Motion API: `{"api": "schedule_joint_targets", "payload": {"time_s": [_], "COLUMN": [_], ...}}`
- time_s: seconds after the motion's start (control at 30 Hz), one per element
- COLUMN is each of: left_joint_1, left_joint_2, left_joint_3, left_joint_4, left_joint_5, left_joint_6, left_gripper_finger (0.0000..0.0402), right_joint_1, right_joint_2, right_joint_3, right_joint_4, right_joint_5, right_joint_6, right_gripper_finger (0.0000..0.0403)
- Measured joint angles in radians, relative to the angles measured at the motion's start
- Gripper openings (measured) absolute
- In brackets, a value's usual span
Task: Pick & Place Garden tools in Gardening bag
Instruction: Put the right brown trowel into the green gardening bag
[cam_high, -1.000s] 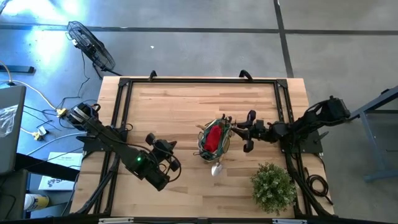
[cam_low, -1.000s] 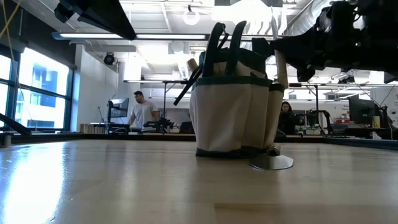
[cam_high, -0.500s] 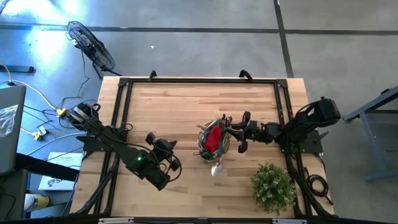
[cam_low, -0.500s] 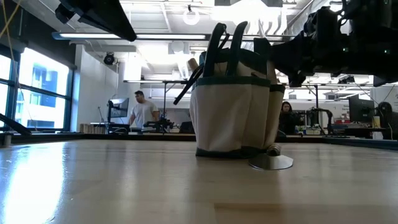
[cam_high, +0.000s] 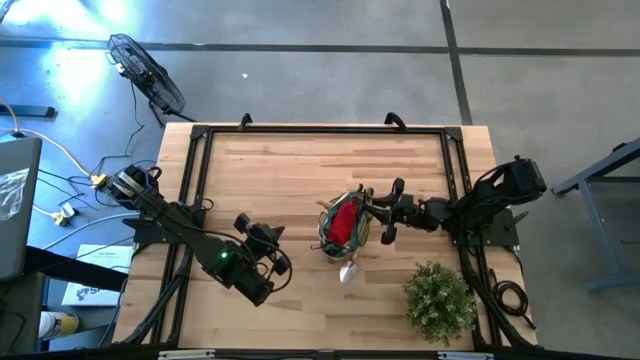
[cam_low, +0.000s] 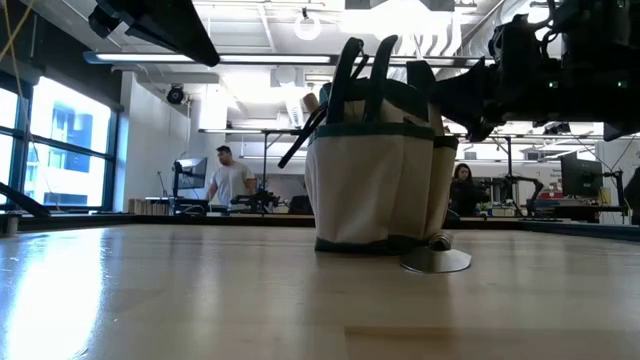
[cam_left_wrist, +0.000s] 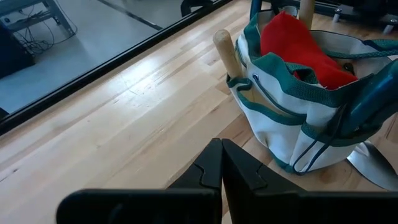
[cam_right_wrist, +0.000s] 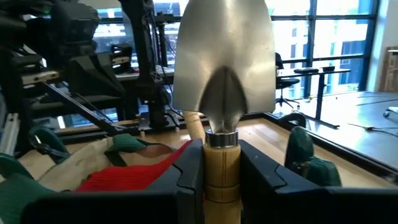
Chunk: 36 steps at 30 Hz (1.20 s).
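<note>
Currently right claw (cam_right_wrist: 221, 171) is gripping a trowel (cam_right_wrist: 224, 68) by its wooden handle beside the gardening bag (cam_high: 343, 224); left claw (cam_left_wrist: 221, 171) is sitting clenched, empty.

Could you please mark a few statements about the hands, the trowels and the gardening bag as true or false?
1. The right hand grips a trowel by its wooden handle. True.
2. The gardening bag lies tipped on its side. False: in the low view it stands upright on the table.
3. A red fabric piece sits inside the bag. True.
4. The left hand holds the pruning shears. False: it is shut and empty, apart from the bag.
5. A second trowel blade rests on the table beside the bag. True.
6. The potted plant stands inside the bag. False: it stands on the table near the right arm.
</note>
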<state>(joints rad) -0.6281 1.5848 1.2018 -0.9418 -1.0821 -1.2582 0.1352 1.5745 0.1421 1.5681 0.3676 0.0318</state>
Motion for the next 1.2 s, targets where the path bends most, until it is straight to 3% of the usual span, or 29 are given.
{"api": "schedule_joint_targets", "payload": {"time_s": [0.23, 0.67, 0.93, 1.2], "left_joint_1": [0.000, 0.000, 0.000, 0.000], "left_joint_2": [0.000, 0.000, 0.000, 0.000], "left_joint_3": [0.000, 0.000, 0.000, 0.000], "left_joint_4": [0.000, -0.003, -0.002, -0.002], "left_joint_5": [0.002, -0.001, -0.001, 0.000], "left_joint_6": [0.000, 0.008, 0.008, 0.008], "left_gripper_finger": [0.0000, 0.0000, 0.0000, 0.0000], "right_joint_1": [0.002, 0.002, 0.002, 0.002], "right_joint_2": [0.000, 0.003, 0.003, 0.004], "right_joint_3": [-0.001, -0.001, -0.001, -0.001], "right_joint_4": [-0.059, -0.120, -0.136, -0.127], "right_joint_5": [0.088, 0.079, 0.074, 0.074], "right_joint_6": [0.009, 0.080, 0.104, 0.099], "right_gripper_finger": [0.0056, 0.0056, 0.0147, 0.0158]}}
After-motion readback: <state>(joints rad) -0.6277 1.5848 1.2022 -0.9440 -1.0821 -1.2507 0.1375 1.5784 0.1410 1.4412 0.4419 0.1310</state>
